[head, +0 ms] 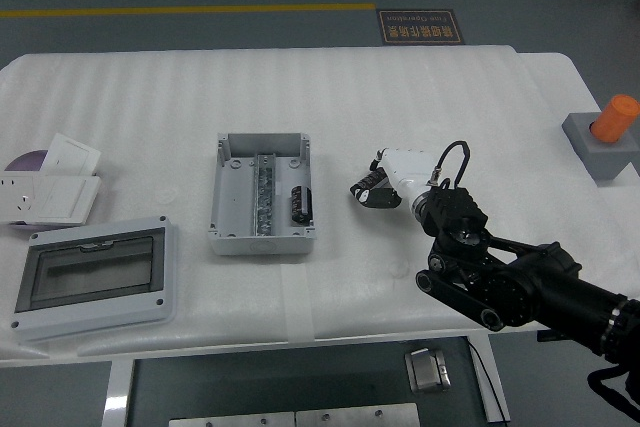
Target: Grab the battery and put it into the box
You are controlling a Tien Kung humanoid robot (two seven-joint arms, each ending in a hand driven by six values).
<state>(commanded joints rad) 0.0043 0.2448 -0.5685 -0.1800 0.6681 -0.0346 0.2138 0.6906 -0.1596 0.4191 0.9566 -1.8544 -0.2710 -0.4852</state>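
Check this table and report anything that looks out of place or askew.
Nothing looks spilled or damaged. One battery already lies inside the open grey box, right of its metal rail. The box's clear-windowed cover lies separately to the left, slightly skewed. The right hand has another battery between its fingers, right of the box.

Grey box (262, 194), dark batteries (298, 202); white ribbed table (400, 97); orange cylinder (616, 117), grey block (598, 152)
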